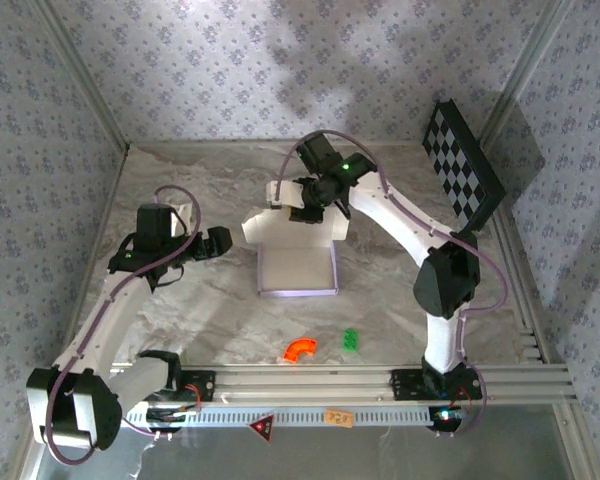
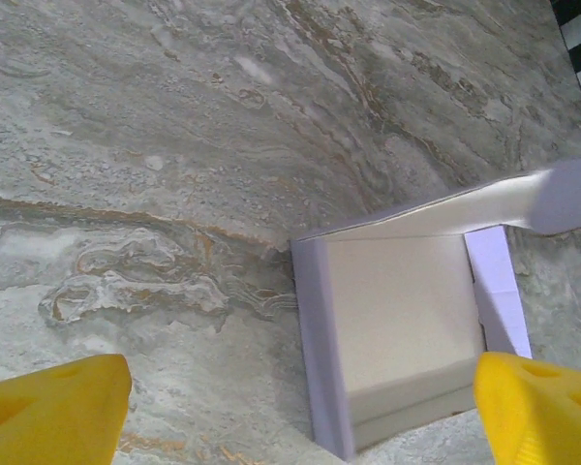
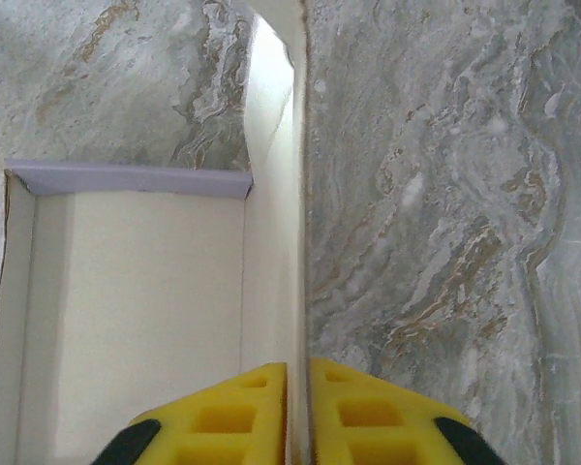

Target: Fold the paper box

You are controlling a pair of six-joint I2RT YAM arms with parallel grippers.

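Note:
The paper box (image 1: 296, 268) lies in the middle of the marble table, an off-white tray with pale lilac outer walls, and its back flap (image 1: 295, 228) stands up. My right gripper (image 1: 302, 205) reaches down over that back flap. In the right wrist view its yellow fingers (image 3: 223, 417) press on both sides of the thin upright flap (image 3: 297, 291), shut on it. My left gripper (image 1: 225, 242) hovers left of the box, apart from it. The left wrist view shows it open wide (image 2: 300, 412), with the box (image 2: 397, 310) lying ahead between its fingertips.
A black-and-white checkered board (image 1: 463, 160) leans at the back right wall. An orange curved piece (image 1: 300, 349) and a small green piece (image 1: 350, 340) lie near the front. The aluminium rail (image 1: 380, 380) runs along the near edge.

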